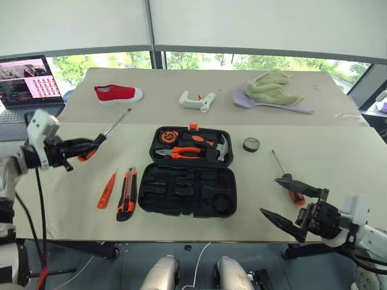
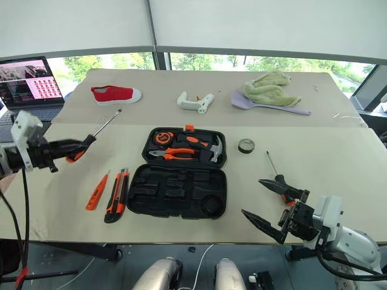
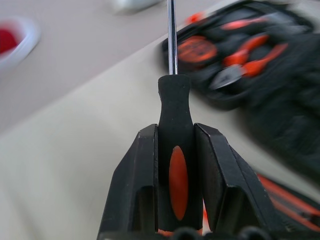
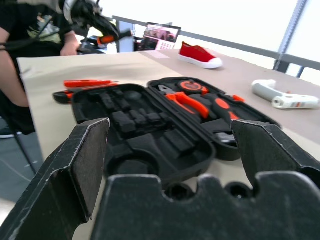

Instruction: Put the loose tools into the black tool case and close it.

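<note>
Orange-and-black handle of one long screwdriver (image 3: 175, 165) sits clamped between the fingers of the left gripper (image 1: 84, 148), lifted off the table (image 1: 338, 151) out at the left, shaft slanting up and away; grip is on the handle end alone, so the long shaft could swing or the tool twist in the pads on the way across, and it may then land skewed over its recess rather than in it; next right, the slim tester screwdriver (image 1: 107, 189) and the utility knife (image 1: 126, 193) lie side by side on the table, just beside the near-left edge of the black tool case (image 1: 187, 190); a low pass of the left arm could nudge them; case lies open mid-table, pliers (image 1: 181, 152) and hammer (image 1: 221, 147) seated in the far half, near half showing bare recesses; which recess fits the screwdriver is hard to make out against the black moulding; tape roll (image 1: 251, 144) sits apart to the right of the case; second long screwdriver (image 1: 284, 172) lies further right, its handle partly covered by the upper finger of the right gripper (image 1: 290, 202), which hangs over the near right table edge with jaws wide apart, holding nothing; it could bump that tool off the edge; left wrist view is blurred beyond the handle.
</note>
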`<action>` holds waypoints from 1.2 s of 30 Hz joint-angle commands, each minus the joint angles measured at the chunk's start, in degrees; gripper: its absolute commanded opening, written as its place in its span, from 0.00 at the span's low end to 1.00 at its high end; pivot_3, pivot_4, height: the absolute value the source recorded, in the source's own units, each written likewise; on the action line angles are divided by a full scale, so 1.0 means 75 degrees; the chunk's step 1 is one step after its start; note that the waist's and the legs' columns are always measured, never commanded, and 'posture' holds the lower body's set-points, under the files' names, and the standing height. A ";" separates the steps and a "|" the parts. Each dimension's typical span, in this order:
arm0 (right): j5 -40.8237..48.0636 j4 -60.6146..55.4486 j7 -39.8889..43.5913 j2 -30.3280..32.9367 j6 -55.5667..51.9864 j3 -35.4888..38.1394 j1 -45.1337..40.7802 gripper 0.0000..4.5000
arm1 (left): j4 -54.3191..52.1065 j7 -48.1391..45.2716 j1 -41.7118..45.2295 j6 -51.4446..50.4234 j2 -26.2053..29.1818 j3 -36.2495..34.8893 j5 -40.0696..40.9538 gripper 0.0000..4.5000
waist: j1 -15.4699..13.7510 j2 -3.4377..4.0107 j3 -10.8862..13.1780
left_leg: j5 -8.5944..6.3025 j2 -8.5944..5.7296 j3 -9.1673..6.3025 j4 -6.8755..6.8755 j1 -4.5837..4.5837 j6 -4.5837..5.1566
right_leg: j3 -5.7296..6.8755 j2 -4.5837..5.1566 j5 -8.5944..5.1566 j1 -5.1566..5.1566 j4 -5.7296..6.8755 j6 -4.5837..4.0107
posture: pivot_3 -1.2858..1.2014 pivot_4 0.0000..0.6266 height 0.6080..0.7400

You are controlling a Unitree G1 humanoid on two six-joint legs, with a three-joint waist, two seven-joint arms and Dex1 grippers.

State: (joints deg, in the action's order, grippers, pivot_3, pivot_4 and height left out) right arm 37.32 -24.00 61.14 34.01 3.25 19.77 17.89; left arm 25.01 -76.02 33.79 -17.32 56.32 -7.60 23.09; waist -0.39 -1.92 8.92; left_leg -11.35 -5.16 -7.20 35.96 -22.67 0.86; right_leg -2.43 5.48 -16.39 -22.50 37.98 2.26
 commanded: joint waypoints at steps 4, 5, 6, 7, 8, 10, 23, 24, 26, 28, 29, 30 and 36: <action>0.0196 -0.0342 -0.0181 0.0238 -0.0121 0.0497 0.0048 1.00 | -0.1912 -0.1172 0.0985 0.0536 -0.1157 0.2041 -0.0653 0.14 | -0.0040 -0.0001 0.0001 | -0.0002 0.0001 -0.0002 0.0029 -0.0021 0.0004 | 0.0007 -0.0013 0.0003 0.0003 0.0001 0.0006 | 0.52 0.24 1.00; 0.0196 -0.0378 -0.0231 0.0253 -0.0151 0.0513 0.0046 1.00 | -0.1965 -0.1240 0.1027 0.0702 -0.1224 0.2297 -0.0897 0.14 | -0.0032 0.0000 0.0001 | -0.0005 0.0001 -0.0001 0.0038 -0.0027 0.0008 | 0.0004 -0.0016 0.0005 0.0001 0.0002 0.0010 | 0.52 0.24 1.00; 0.0196 -0.0424 -0.0273 0.0272 -0.0193 0.0527 0.0063 1.00 | -0.1904 -0.1224 0.1114 0.0902 -0.1287 0.2633 -0.1304 0.14 | 0.0037 0.0000 0.0001 | -0.0006 0.0000 0.0000 0.0039 -0.0027 0.0009 | 0.0002 -0.0016 0.0006 0.0001 0.0002 0.0011 | 0.52 0.24 1.00; 0.0186 -0.0490 -0.0320 0.0276 -0.0234 0.0531 0.0102 1.00 | -0.1819 -0.1141 0.1253 0.1195 -0.1371 0.2983 -0.1775 0.14 | 0.0101 0.0001 0.0001 | -0.0009 0.0002 0.0009 0.0036 -0.0023 0.0012 | -0.0008 -0.0020 0.0006 -0.0003 0.0004 0.0011 | 0.52 0.24 1.00; 0.0178 -0.0563 -0.0366 0.0276 -0.0274 0.0531 0.0143 1.00 | -0.1780 -0.1018 0.1379 0.1251 -0.1458 0.3249 -0.2116 0.14 | 0.0141 0.0001 0.0001 | -0.0010 0.0004 0.0012 0.0035 -0.0021 0.0013 | -0.0013 -0.0023 0.0005 -0.0005 0.0010 0.0011 | 0.52 0.24 1.00; 0.0167 -0.0751 -0.0505 0.0252 -0.0355 0.0524 0.0224 1.00 | -0.1733 -0.0790 0.1588 0.1120 -0.1713 0.3565 -0.2488 0.14 | 0.0168 0.0002 0.0002 | -0.0010 0.0009 0.0011 0.0031 -0.0022 0.0012 | -0.0010 -0.0033 0.0005 -0.0010 0.0012 0.0011 | 0.52 0.24 1.00; 0.0159 -0.1439 -0.0971 0.0053 -0.0476 0.0575 0.0843 1.00 | -0.0456 -0.0292 0.1953 0.2111 -0.2094 0.3961 -0.3751 0.14 | 0.0135 0.0003 0.0003 | -0.0015 0.0001 0.0010 0.0057 -0.0023 0.0022 | -0.0002 -0.0026 0.0001 0.0006 0.0011 0.0021 | 0.52 0.24 1.00; 0.0157 -0.1448 -0.0982 0.0044 -0.0477 0.0565 0.0853 1.00 | -0.0403 -0.0262 0.1970 0.2126 -0.2140 0.3947 -0.3772 0.14 | 0.0138 0.0003 0.0003 | -0.0015 0.0001 0.0010 0.0057 -0.0023 0.0022 | -0.0001 -0.0026 0.0001 0.0007 0.0011 0.0021 | 0.52 0.24 1.00; 0.0162 -0.1479 -0.1005 0.0024 -0.0492 0.0526 0.0871 1.00 | -0.0347 -0.0172 0.1983 0.2087 -0.2226 0.3904 -0.3821 0.14 | 0.0135 0.0003 0.0003 | -0.0016 0.0001 0.0010 0.0057 -0.0022 0.0023 | -0.0001 -0.0026 0.0001 0.0007 0.0012 0.0021 | 0.52 0.24 1.00; 0.0174 -0.1524 -0.1024 0.0005 -0.0523 0.0485 0.0889 1.00 | -0.0349 -0.0248 0.1959 0.2080 -0.2248 0.3898 -0.3811 0.14 | 0.0129 0.0003 0.0003 | -0.0016 0.0001 0.0008 0.0059 -0.0023 0.0023 | 0.0001 -0.0026 0.0001 0.0008 0.0012 0.0021 | 0.52 0.24 1.00; 0.0187 -0.1540 -0.1025 0.0003 -0.0545 0.0467 0.0898 1.00 | -0.0372 -0.0301 0.1930 0.2048 -0.2259 0.3879 -0.3762 0.14 | 0.0128 0.0003 0.0003 | -0.0016 0.0000 0.0008 0.0061 -0.0022 0.0023 | 0.0001 -0.0026 0.0001 0.0010 0.0012 0.0021 | 0.52 0.24 1.00; 0.0200 -0.1553 -0.1023 0.0005 -0.0565 0.0451 0.0907 1.00 | -0.0408 -0.0365 0.1895 0.2028 -0.2275 0.3853 -0.3685 0.14 | 0.0130 0.0003 0.0003 | -0.0016 0.0000 0.0008 0.0063 -0.0023 0.0023 | 0.0001 -0.0026 0.0001 0.0011 0.0012 0.0022 | 0.52 0.24 1.00; 0.0305 -0.1665 -0.1004 0.0045 -0.0719 0.0474 0.1072 1.00 | -0.0975 -0.0114 0.1617 0.2008 -0.2769 0.2948 -0.2493 0.65 | 0.0101 0.0003 0.0003 | -0.0018 0.0000 0.0005 0.0076 -0.0025 0.0026 | 0.0004 -0.0025 0.0002 0.0013 0.0013 0.0024 | 0.52 0.24 1.00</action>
State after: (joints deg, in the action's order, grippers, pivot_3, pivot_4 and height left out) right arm 37.54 -34.40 53.76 34.20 -1.71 22.67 25.68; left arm 21.19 -78.61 46.00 -1.58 36.45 18.80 0.04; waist 0.37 -1.90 8.95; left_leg -11.49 -5.17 -7.16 36.54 -22.86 1.07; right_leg -2.41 5.31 -16.37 -22.40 38.08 2.45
